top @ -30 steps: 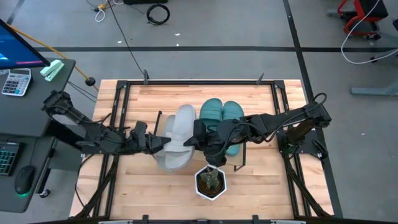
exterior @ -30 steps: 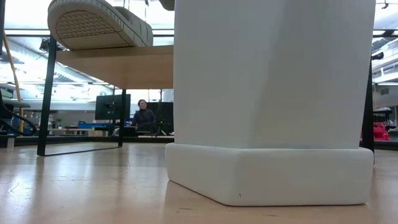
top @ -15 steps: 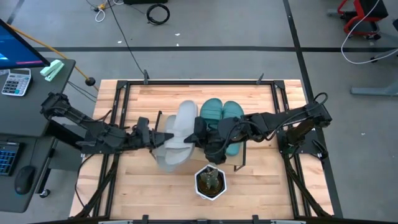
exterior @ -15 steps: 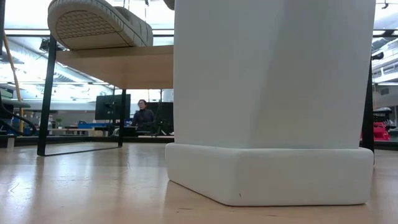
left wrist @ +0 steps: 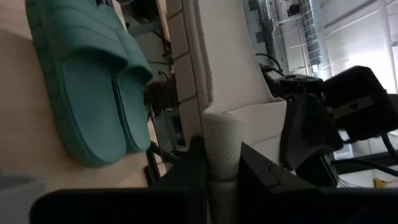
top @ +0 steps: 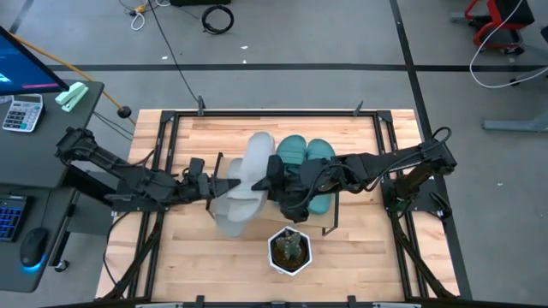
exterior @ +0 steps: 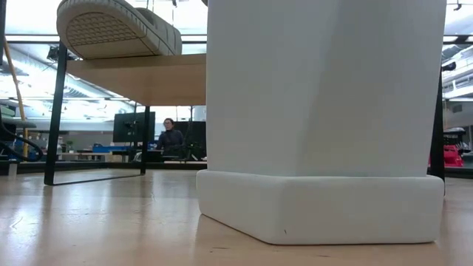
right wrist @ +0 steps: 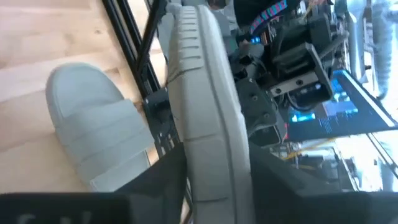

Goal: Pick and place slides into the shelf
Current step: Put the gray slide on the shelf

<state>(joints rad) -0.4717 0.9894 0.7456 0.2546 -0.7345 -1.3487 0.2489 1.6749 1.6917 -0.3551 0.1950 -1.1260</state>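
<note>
Both hands (top: 224, 186) at grey slide's (top: 253, 171) edges

The shelf (top: 257, 128) carries teal slides (top: 304, 158) and grey slides (top: 244, 184).

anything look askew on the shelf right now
Yes: one grey slide is in the air above the shelf, held from both sides by the left gripper and right gripper. The teal pair lies flat beside it.
</note>
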